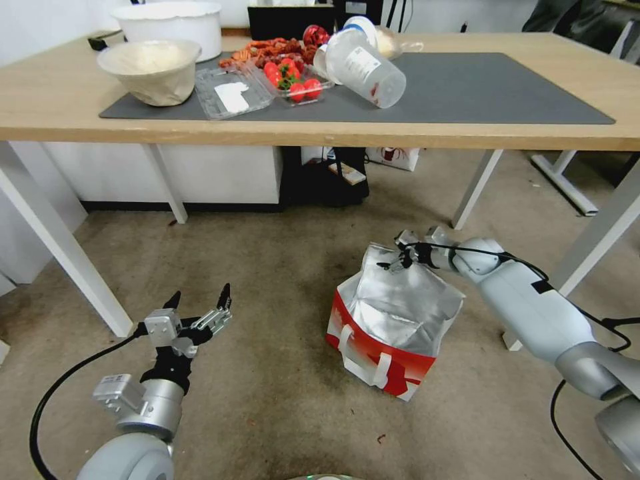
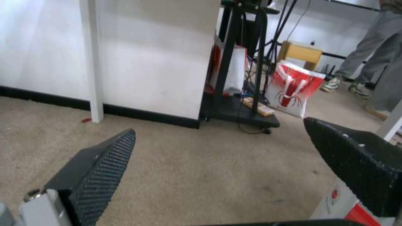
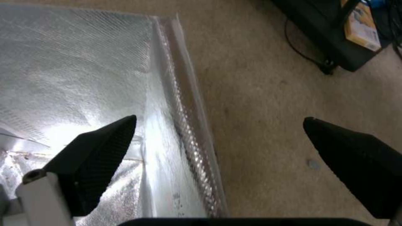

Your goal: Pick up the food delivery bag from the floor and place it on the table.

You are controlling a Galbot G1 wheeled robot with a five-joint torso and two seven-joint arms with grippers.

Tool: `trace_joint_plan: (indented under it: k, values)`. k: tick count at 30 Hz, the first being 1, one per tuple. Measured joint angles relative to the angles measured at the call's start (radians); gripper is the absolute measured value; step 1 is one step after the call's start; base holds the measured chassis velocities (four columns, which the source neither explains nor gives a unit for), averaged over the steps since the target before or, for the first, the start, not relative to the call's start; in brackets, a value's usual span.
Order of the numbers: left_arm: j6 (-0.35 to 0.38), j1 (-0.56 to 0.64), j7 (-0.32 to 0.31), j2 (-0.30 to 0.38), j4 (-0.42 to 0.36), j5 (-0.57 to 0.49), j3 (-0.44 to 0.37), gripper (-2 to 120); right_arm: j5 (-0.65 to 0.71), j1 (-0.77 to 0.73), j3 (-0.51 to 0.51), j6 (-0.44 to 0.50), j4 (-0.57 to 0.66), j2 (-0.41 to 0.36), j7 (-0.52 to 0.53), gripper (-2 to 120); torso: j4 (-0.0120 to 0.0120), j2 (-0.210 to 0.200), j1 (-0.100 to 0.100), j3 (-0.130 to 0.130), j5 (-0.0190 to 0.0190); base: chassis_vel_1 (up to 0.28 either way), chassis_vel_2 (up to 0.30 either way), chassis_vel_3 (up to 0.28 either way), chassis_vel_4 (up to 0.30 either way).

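Observation:
The food delivery bag (image 1: 393, 320) stands on the floor (image 1: 267, 267), red and white with white strap handles and its silver foil top crumpled upward. My right gripper (image 1: 395, 260) is at the bag's far top edge and is open. In the right wrist view the right gripper (image 3: 220, 118) straddles the foil rim (image 3: 184, 113), one finger over the lining, the other over carpet. My left gripper (image 1: 200, 295) hovers open above the carpet, left of the bag and apart from it. The table (image 1: 333, 133) with its dark grey mat (image 1: 467, 87) stands behind.
Bowls (image 1: 152, 67), a tomato tray (image 1: 293, 80) and a tipped plastic jug (image 1: 363, 67) crowd the mat's left half. White table legs (image 1: 67, 253) (image 1: 477, 190) flank the bag. A black cart (image 1: 327, 177) and another red-and-white bag (image 2: 293, 88) sit under the table.

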Motion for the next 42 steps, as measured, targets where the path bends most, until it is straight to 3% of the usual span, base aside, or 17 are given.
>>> trace_joint_plan:
  k: [8, 12, 21, 25, 29, 31, 42]
  values:
    - [0.000, 0.002, 0.000, 0.000, -0.003, 0.000, 0.001, 100, 0.009, 0.017, 0.005, 0.022, -0.038, 0.012, -0.059, 90, 0.0000, 0.000, 0.000, 0.000, 0.0001, 0.000, 0.000, 0.000, 0.000]
    - [-0.002, 0.002, -0.003, 0.001, -0.004, 0.000, 0.002, 100, 0.009, 0.022, 0.009, 0.023, -0.052, 0.016, -0.096, 68, -0.0001, 0.000, 0.000, 0.000, 0.0001, 0.000, 0.000, 0.000, 0.000]
    - [-0.002, 0.003, -0.006, 0.003, -0.007, -0.002, 0.002, 100, 0.008, 0.028, 0.009, 0.022, -0.060, 0.013, -0.116, 41, -0.0001, 0.000, 0.000, 0.000, 0.0001, 0.000, 0.000, 0.000, 0.000]
    - [-0.003, 0.003, -0.006, 0.001, -0.009, -0.002, 0.004, 100, 0.008, 0.029, 0.009, 0.022, -0.061, 0.010, -0.120, 21, 0.0000, 0.000, 0.000, 0.000, 0.0002, 0.000, 0.000, 0.000, 0.000]
    - [-0.003, 0.003, -0.007, 0.001, -0.010, -0.002, 0.004, 100, 0.008, 0.027, 0.009, 0.021, -0.061, 0.009, -0.120, 14, 0.0000, 0.000, 0.000, 0.000, 0.0000, 0.000, 0.000, 0.000, 0.000]
    - [-0.003, 0.003, -0.008, 0.001, -0.012, -0.003, 0.004, 100, 0.009, 0.025, 0.009, 0.021, -0.062, 0.008, -0.120, 1, 0.0000, 0.000, 0.000, 0.000, 0.0002, 0.000, 0.000, 0.000, 0.000]
    - [-0.006, 0.005, -0.015, 0.000, -0.018, -0.003, 0.002, 100, 0.020, 0.016, 0.012, 0.020, -0.062, 0.003, -0.119, 0, 0.0000, 0.000, 0.000, 0.000, 0.0001, 0.000, 0.000, 0.000, 0.000]
